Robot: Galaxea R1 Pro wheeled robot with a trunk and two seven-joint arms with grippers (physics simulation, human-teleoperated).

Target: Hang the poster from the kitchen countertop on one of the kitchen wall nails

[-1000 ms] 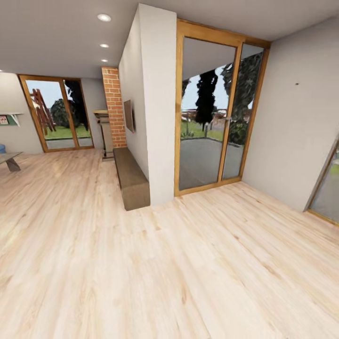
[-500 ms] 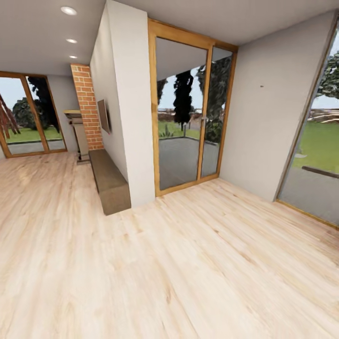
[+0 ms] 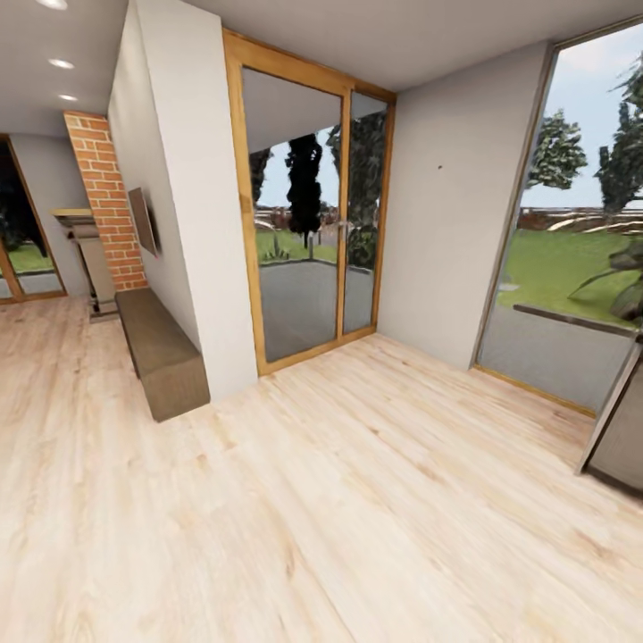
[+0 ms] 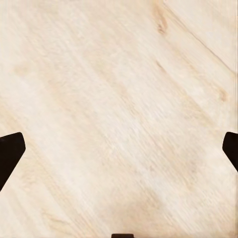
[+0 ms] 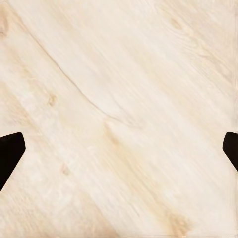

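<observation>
A wall nail (image 3: 439, 167) shows as a tiny dark dot high on the pale grey wall between the glass door and the big window. The poster and the kitchen countertop are out of view. In the left wrist view my left gripper (image 4: 119, 151) is open, its black fingertips (image 4: 10, 153) far apart at the picture's edges, with only pale wooden floor between them. My right gripper (image 5: 119, 151) is open in the same way, its fingertips (image 5: 10, 153) wide apart over bare floorboards.
A white partition wall (image 3: 187, 214) with a low brown bench (image 3: 161, 353) along it stands at the left, a brick column (image 3: 105, 210) behind it. A wood-framed glass door (image 3: 308, 210) is ahead. A grey cabinet side (image 3: 621, 429) juts in at the right edge.
The camera has turned to the right, so the whole room has slid left in the picture. The large right window and a grey cabinet side have come into view.
</observation>
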